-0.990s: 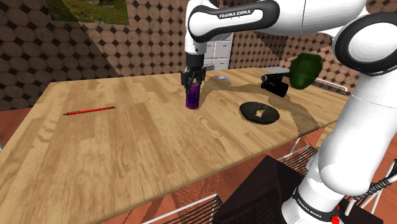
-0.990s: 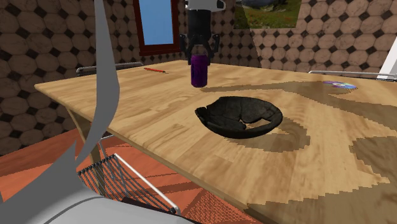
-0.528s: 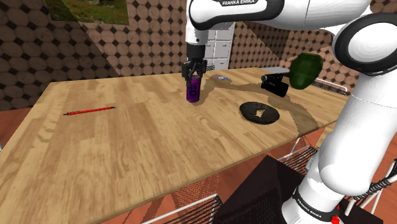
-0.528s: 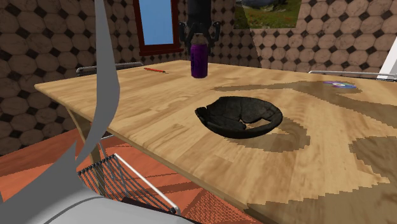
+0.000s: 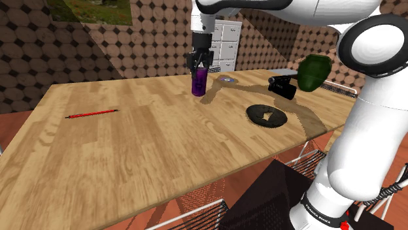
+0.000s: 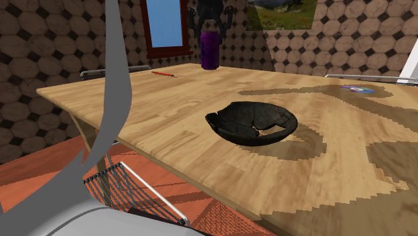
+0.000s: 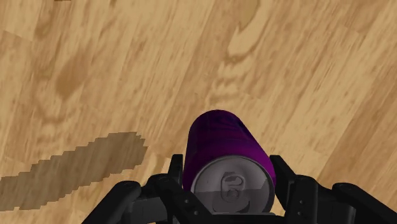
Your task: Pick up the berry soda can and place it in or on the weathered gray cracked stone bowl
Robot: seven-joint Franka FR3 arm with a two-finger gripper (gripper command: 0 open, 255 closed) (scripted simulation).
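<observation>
**Purple can clasped and held clear of the bench**

The black fingers point(image 7: 284, 177) are closed only as far as the can's width allows. They clasp the purple soda can point(image 7: 224, 147) from two opposite sides, near its top. In the wrist view each finger presses against the can's wall, and the silver lid with its pull tab faces the camera between them. The can hangs upright from this grip, and the wood grain of the bench point(image 5: 150, 144) shows past it, with a patch of shadow off to one side.

In the shoulder view the base of the can is clear of the wood, above the part of the bench near its far edge. A white drawer cabinet point(image 5: 224, 40) stands behind that edge. The second exterior view also shows the can hanging upright above the bench top.

The dark grey cracked stone bowl point(image 6: 231, 129) sits on the bench nearer the edge on the stand's side, well apart from the can. A shiny disc point(image 5: 227, 79) lies flat near the far edge, well apart from the can. A red pencil point(image 5: 91, 114) lies flat toward the bench end away from the bowl. Near the corner beyond the bowl is a small black boxy object point(image 5: 282, 87), with a dark green rounded thing point(image 5: 314, 72) just beside it
</observation>
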